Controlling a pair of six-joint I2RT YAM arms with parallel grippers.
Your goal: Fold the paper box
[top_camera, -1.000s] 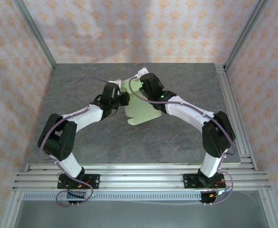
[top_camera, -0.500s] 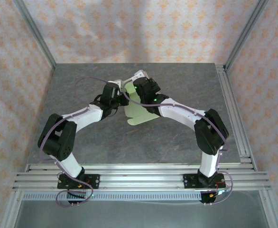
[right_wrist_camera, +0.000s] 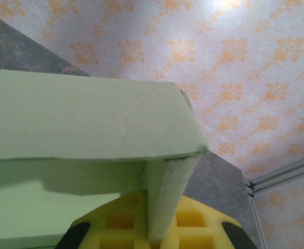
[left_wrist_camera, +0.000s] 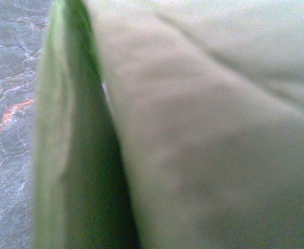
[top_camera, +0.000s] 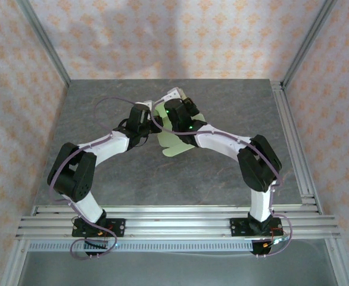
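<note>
- Top external view: the paper box (top_camera: 177, 145), a pale green card with rounded tabs, sits about halfway between the left and right edges of the grey table (top_camera: 103, 173), somewhat nearer the far edge than the near one.
- Both arms reach in from the near edge and meet over the paper box. The left gripper (top_camera: 155, 123) is at its left side and the right gripper (top_camera: 177, 95) at its far part.
- More green card shows between the two wrists and just right of the right wrist. From here I cannot tell whether the card lies on the table or is held off it.
- Left wrist view: the paper box (left_wrist_camera: 204, 129) is pressed up close and blurred. One broad panel slopes across the right, and a second panel stands on edge at the left with a dark fold between them.
- A strip of the veined table (left_wrist_camera: 12, 104) shows along the left edge. The left pincer's jaws are together, but I cannot make out whether card is caught between them.
- Right wrist view: the paper box (right_wrist_camera: 79, 114) shows a flat panel across the middle, folded at a corner, with a narrow panel dropping straight down.
- That narrow panel runs into the right gripper (right_wrist_camera: 160, 233) between its yellow pads (right_wrist_camera: 204, 223), so the jaws are clamped on the card.
- Behind are a wedge of table (right_wrist_camera: 12, 46) and the orange-patterned wall (right_wrist_camera: 219, 78).
</note>
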